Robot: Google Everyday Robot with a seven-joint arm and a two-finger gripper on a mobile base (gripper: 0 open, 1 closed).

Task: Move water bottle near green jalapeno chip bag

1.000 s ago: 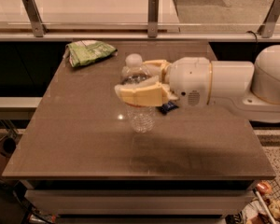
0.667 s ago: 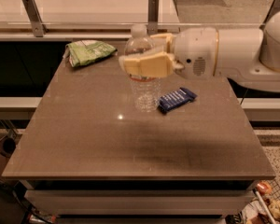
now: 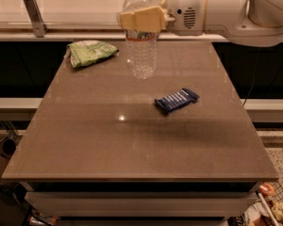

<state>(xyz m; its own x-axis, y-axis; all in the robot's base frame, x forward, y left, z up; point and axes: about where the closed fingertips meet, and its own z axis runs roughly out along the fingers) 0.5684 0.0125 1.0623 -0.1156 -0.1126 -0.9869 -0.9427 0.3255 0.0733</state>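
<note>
The clear water bottle (image 3: 141,51) with a white cap hangs upright in the air above the back middle of the brown table (image 3: 132,135). My gripper (image 3: 140,19) is shut on the bottle's upper part, its yellowish fingers (image 3: 151,18) wrapped around it near the label band. The white arm reaches in from the upper right. The green jalapeno chip bag (image 3: 90,52) lies on the table's back left, a short way to the left of the bottle and apart from it.
A dark blue snack bar wrapper (image 3: 176,100) lies right of the table's centre. A white counter with metal rail posts (image 3: 33,15) runs behind the table. Clutter sits on the floor at the lower right (image 3: 269,206).
My gripper has lifted the bottle off the table and carried it up and toward the back left, closer to the chip bag. The blue wrapper, partly hidden before, now shows fully.
</note>
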